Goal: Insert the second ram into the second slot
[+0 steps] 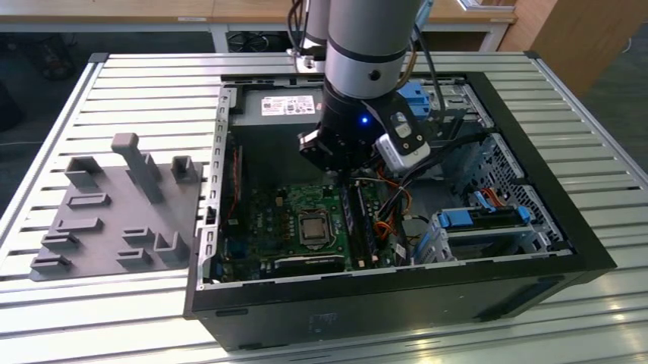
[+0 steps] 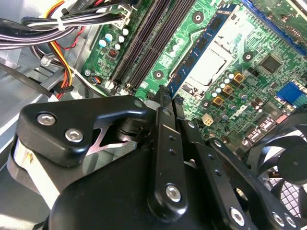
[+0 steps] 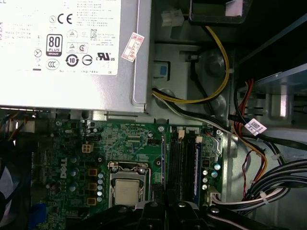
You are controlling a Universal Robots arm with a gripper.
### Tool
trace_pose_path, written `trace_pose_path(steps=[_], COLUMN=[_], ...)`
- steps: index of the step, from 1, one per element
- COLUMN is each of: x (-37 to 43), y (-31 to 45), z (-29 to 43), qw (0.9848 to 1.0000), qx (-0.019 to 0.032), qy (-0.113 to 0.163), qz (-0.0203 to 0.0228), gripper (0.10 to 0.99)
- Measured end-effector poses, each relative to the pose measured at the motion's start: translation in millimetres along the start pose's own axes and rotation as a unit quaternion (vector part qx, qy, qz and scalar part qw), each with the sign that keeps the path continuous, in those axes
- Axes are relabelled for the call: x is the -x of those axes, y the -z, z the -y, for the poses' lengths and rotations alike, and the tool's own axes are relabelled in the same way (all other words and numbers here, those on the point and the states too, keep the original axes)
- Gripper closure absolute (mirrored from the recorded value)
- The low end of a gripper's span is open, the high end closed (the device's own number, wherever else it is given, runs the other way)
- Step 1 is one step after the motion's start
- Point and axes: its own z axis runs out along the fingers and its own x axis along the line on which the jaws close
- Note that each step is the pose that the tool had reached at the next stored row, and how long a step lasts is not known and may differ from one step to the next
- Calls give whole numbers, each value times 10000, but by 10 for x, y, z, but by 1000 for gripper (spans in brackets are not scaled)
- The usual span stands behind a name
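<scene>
**Bench shot: second stick pinched over the slots**

Slatted aluminium table [image 1: 121, 83] up front. A grey printed parts holder [image 1: 111, 205] lies on it toward the exterior view's left, and the open tower case [image 1: 405, 292] sits on its side next to that. Inside, the green motherboard [image 1: 288, 201] faces up and the arm reaches down over it.

In the second wrist view the gripper [image 2: 166, 96] has its fingers [image 2: 164, 124] pinched together on the near end of the second ram [image 2: 201, 50]. The blue stick runs away from the tips, on edge, between the black slots [image 2: 146, 48] and the CPU socket [image 2: 206, 67].

My read is that this is the lining-up step. The stick looks held above the board, not seated, though I can't tell how much gap is left. Getting it home calls for the bottom edge square and parallel over its slot, notch matched, and straight pressure with no twist. Can't see whether the slot latches are open.

Labels are further back. In the first wrist view the power supply [image 3: 136, 81] carries a big white rating label [image 3: 57, 43] full of small black print and approval marks. There's a red-and-white sticker [image 3: 133, 46] at its corner, and a white tag [image 3: 255, 127] hangs on a cable. Wooden benches [image 1: 152, 11] sit behind the table.
</scene>
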Motion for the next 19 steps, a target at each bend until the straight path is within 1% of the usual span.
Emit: trace_pose_path(steps=[3, 9, 19], x=[1, 4, 30], y=[-9, -52, -97], z=[0, 0, 2], qw=[10000, 10000, 10000], qx=[1, 0, 1], qy=[-33, -33, -56], qz=[1, 1, 2], gripper=[949, 949, 949])
